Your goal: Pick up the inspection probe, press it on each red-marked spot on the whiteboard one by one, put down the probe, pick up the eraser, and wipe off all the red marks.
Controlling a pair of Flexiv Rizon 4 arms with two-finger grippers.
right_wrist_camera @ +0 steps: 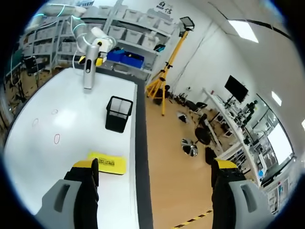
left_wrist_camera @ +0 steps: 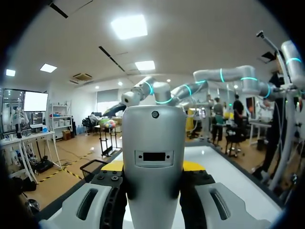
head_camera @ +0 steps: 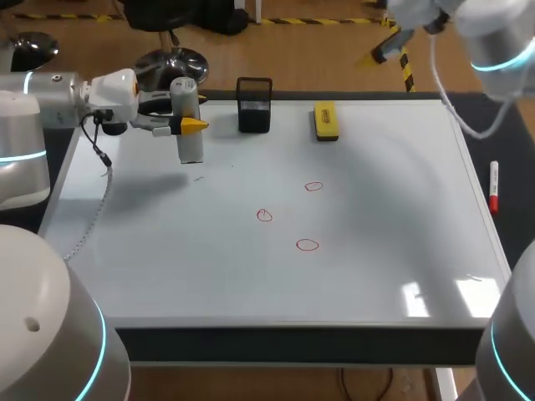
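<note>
While the left arm [head_camera: 50, 100] comes in from the left edge of the head view, the left jaws are closed on the inspection probe [head_camera: 187, 117]. It is a pale grey cylinder held upright in the upper left of the frame, over the far left part of the whiteboard [head_camera: 384, 251]. Its lower end is clear above the board. In the left wrist view the probe [left_wrist_camera: 153, 162] fills the space between the two fingers, which grip it from both sides.

Three red marks sit near the middle of the board, apart from one another: one at the upper right of the group [head_camera: 313, 186], one to the left [head_camera: 264, 215] and one lowest [head_camera: 307, 245]. All three are well apart from the probe.

Along the board's top edge a black mesh pen holder [head_camera: 254, 106] stands just right of the probe. The yellow eraser [head_camera: 325, 121] lies further right again. A red marker [head_camera: 494, 188] lies on the dark bench [head_camera: 514, 167] beyond the board's right edge.

The right arm [head_camera: 501, 42] is in the upper right corner, past the board's far corner. From its wrist view the right jaws stand wide open with nothing between them, and the eraser [right_wrist_camera: 107, 163] lies on the board beside one finger.
</note>
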